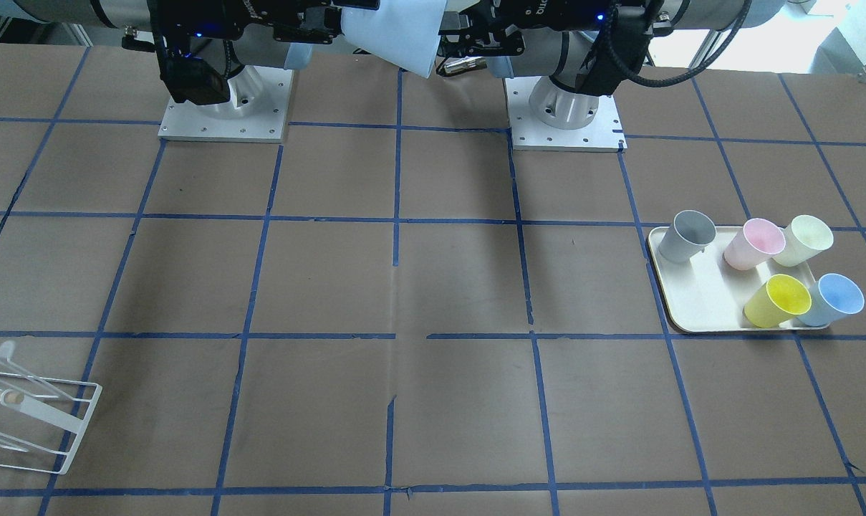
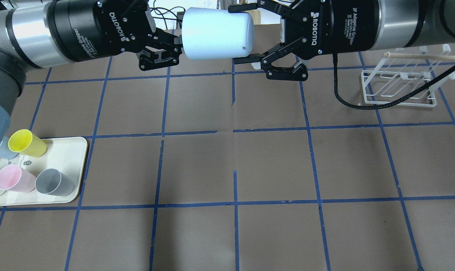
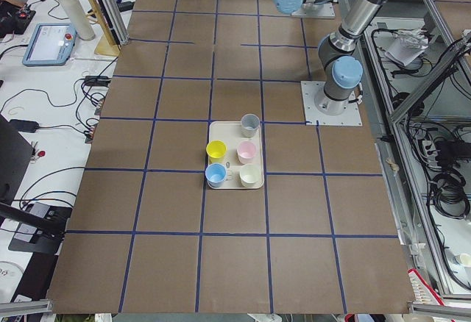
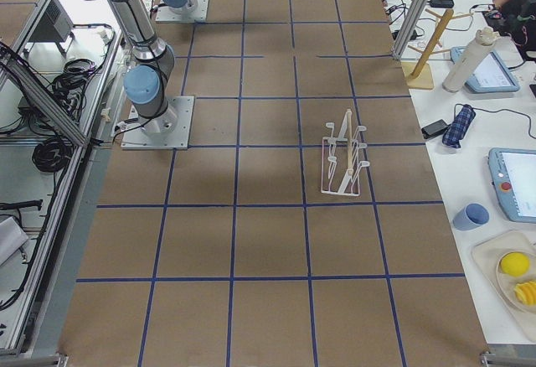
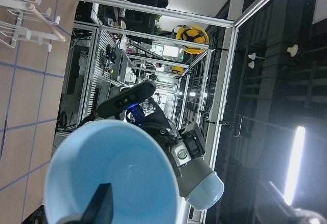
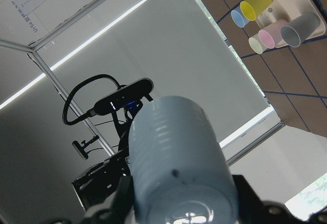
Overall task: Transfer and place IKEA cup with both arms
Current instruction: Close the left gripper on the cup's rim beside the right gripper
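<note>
Blue cup [image 2: 218, 34] in right end effector's [image 2: 178, 47] apparent pinch

Left tool [image 2: 176, 47] spread, right tool [image 2: 235, 34] clamped

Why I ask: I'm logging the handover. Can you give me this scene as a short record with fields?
stage: mid-air handover above the table
IKEA cup: lying sideways, off the table
left gripper: closing on the cup's rim, one finger inside
right gripper: fingers gripping the cup's base end
tray: five cups, grey, pink, cream, yellow and blue
rack: white wire, on the table at the robot's right
</note>
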